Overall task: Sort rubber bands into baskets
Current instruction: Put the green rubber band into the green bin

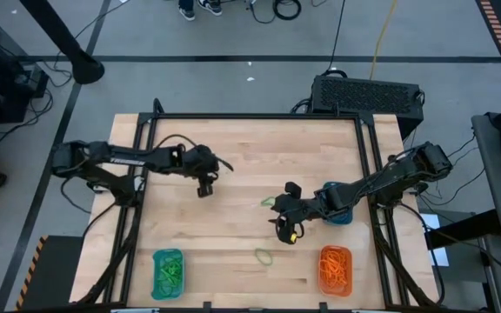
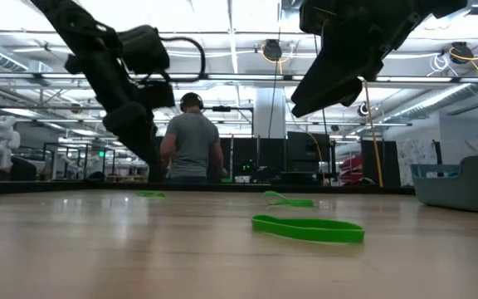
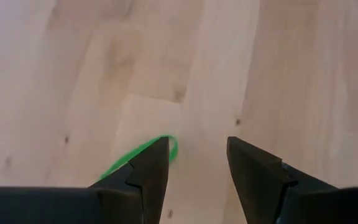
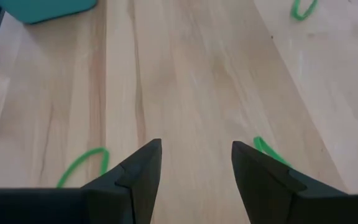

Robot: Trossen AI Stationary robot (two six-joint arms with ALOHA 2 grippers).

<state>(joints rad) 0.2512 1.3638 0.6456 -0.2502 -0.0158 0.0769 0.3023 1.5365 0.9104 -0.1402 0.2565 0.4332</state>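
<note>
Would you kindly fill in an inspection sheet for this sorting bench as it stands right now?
Surface: pale wooden table in a black frame, mostly bare.
Job's things: teal basket with green bands at the near left; orange basket with orange bands at the near right; a second teal basket partly under the right arm; loose green rubber bands lie on the wood.
Clutter: nothing seen.
Grippers: left gripper open, above the table's left half; right gripper open, near the middle.
Cables: black cables on the floor beyond the table.
Surroundings: a black box behind the table; a person standing in the room.
</note>
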